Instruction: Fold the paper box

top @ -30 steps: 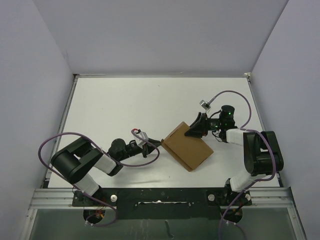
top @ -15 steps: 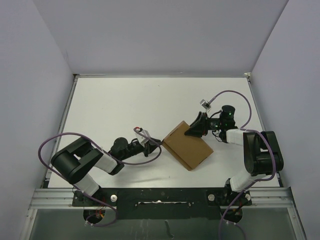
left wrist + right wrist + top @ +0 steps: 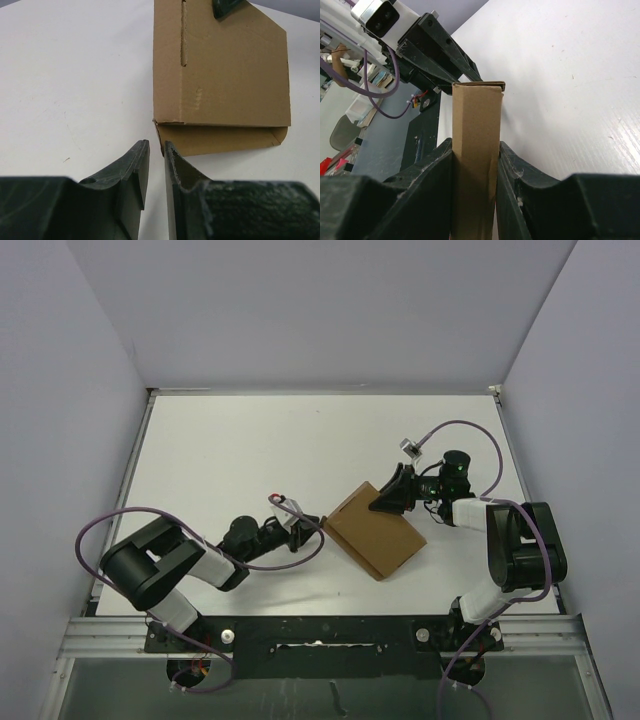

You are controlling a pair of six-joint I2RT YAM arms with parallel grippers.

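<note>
One paper box (image 3: 375, 532): right gripper (image 3: 475, 146) pinches its edge; left gripper (image 3: 156, 146) narrowly parted, empty, near its corner.

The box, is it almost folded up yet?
Mostly, it seems. The box is already folded into a box shape and held up at a tilt. The right jaws are squeezing one edge of it. The left jaws, barely apart and empty, sit by a corner. One flap pokes out underneath, so that probably needs tucking in.
</note>
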